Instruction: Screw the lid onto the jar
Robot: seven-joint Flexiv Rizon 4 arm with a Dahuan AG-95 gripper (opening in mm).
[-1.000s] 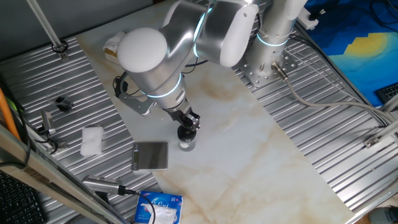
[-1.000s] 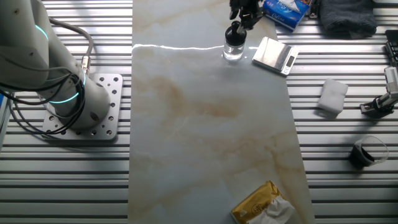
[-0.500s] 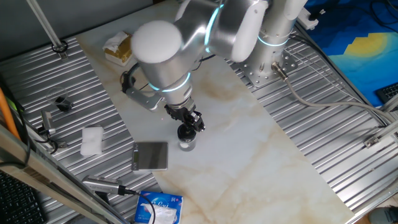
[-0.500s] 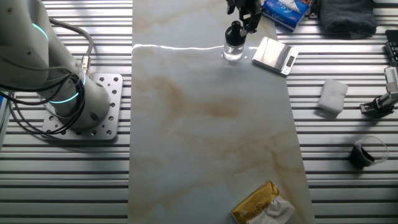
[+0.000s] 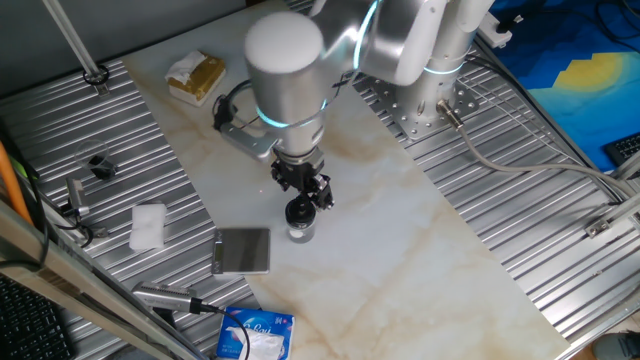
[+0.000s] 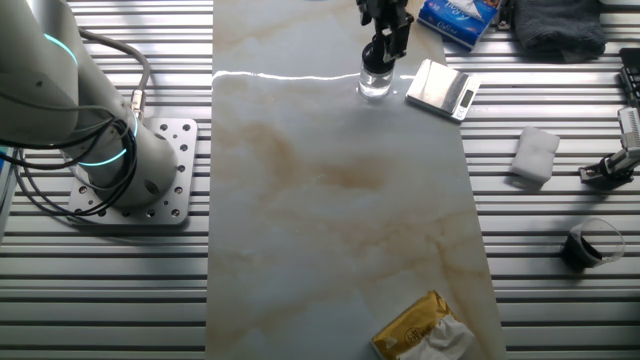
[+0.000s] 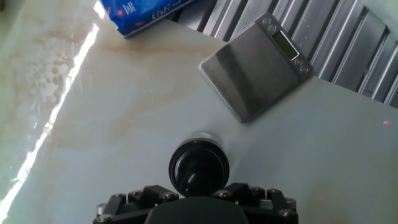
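Lid [image 7: 198,167] sits on the jar [image 5: 299,231] near the desk's [image 5: 400,230] edge; your tool [image 5: 312,194] hovers above, grip state unclear. Descend off-centre and you'll tip it.

The jar [image 5: 300,231] stands upright on the marble slab [image 5: 400,230] near one of its edges, with the lid [image 5: 298,211] sitting on top of it. The gripper [image 5: 318,194] hangs just above the lid; in the hand view the lid [image 7: 198,165] lies directly below the fingers. Just beside the jar, on the same slab, lies the flat scale [image 5: 243,250], apart from it. Beyond the scale, at the slab's long edge, lies the tissue pack [image 5: 255,334]. Off the slab, on the ribbed table [image 5: 540,230], rests the folded cloth [image 5: 148,226]. At the slab's opposite end lies a wrapped packet [image 5: 196,77].
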